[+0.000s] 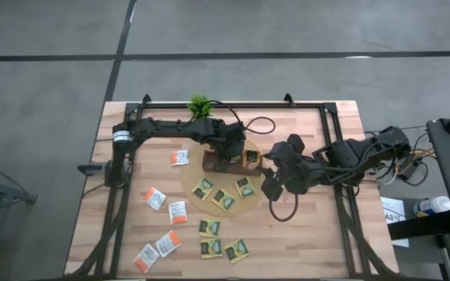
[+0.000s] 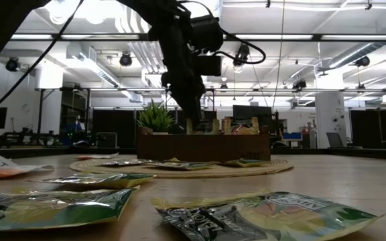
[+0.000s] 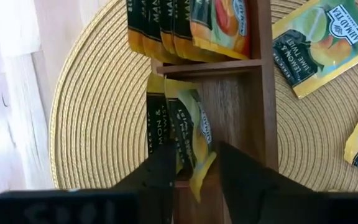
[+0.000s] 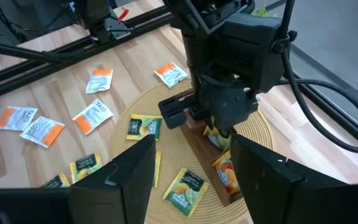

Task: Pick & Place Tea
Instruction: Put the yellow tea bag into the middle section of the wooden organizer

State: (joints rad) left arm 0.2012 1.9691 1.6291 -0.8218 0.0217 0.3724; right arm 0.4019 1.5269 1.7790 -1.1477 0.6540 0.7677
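Two green-and-yellow tea sachets (image 3: 188, 134) stand in the tray's (image 3: 260, 112) middle slot with the left tool (image 3: 194, 171) half-parted around them, so it should open fully and lift straight up, while the right tool (image 4: 191, 165) waits wide nearby.

Pretty cramped around the brown tray (image 1: 226, 158) from where I'm driving. The left gripper (image 3: 193, 167) hangs right over its middle compartment, where standing green-and-yellow sachets (image 3: 188, 127) crowd the slot. The right gripper (image 1: 273, 184) sits just right of the tray with its fingers spread, blocking that side. The potted plant (image 1: 200, 104) guards the far edge. Loose sachets (image 1: 223, 199) litter the round mat (image 1: 196, 174) near the tray, more orange-and-white ones (image 1: 155, 198) on the near left. Far-left and near-right bare wood is open.
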